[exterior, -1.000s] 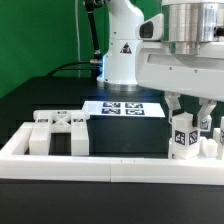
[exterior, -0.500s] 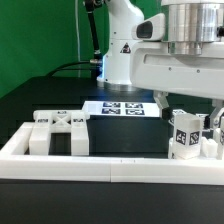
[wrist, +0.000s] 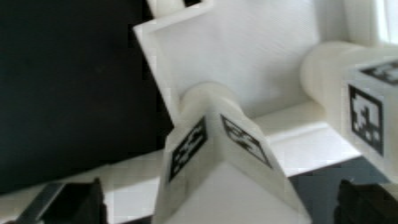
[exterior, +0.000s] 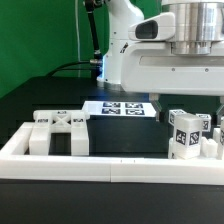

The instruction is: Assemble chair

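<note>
We see the hand (exterior: 188, 99) hanging just above the tagged block (exterior: 183, 134), its fingers spread wide and holding nothing. The block stands on a white panel at the exterior view's right, tight inside the white border rail (exterior: 100, 166), with a tagged post (exterior: 207, 127) just beside it. The other loose white parts (exterior: 55, 130) sit in a cluster at the exterior view's right, close beside it. The marker board (exterior: 122, 108) lies behind, to their left.

What worries us is how little clearance there is. In the wrist view the block (wrist: 222, 150) fills the space between the dark fingertips, so we judge that a sideways move before the hand has risen could catch its top and tip it against the post or the rail. The block also stands free. We cannot tell whether it is seated in anything, so a light knock might turn it and spoil the next grasp.

A second ago the fingers were down on either side of the block and much closer together. Since then they have opened fully, while the block has stayed upright in nearly the same spot
</note>
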You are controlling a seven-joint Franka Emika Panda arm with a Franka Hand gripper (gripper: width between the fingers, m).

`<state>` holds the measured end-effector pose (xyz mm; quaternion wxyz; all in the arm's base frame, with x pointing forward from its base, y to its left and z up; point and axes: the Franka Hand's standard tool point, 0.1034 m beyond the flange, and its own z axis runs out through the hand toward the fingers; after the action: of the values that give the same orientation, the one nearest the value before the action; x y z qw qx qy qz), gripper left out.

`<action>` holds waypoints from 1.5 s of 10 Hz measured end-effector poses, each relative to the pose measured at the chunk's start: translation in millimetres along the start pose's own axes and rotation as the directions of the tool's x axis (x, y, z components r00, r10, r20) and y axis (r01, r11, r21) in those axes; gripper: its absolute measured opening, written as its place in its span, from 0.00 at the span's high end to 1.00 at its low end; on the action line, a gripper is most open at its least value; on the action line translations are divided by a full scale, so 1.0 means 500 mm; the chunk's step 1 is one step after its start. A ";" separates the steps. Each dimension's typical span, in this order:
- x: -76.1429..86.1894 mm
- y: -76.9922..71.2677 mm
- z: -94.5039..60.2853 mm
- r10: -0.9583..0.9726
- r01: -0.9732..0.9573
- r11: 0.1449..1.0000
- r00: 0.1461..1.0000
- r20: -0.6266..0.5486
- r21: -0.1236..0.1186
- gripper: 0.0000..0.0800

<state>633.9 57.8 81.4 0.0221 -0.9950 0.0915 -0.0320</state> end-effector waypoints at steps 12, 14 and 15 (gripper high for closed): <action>0.000 0.005 0.001 -0.301 0.301 0.953 0.954 0.006 -0.025 0.64; 0.000 0.006 0.001 -0.096 0.096 0.995 0.995 0.002 -0.018 0.64; -0.001 0.005 0.002 0.039 -0.039 0.999 0.999 0.000 -0.019 0.64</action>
<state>633.2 55.5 80.1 0.0135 -0.9932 0.1113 -0.0306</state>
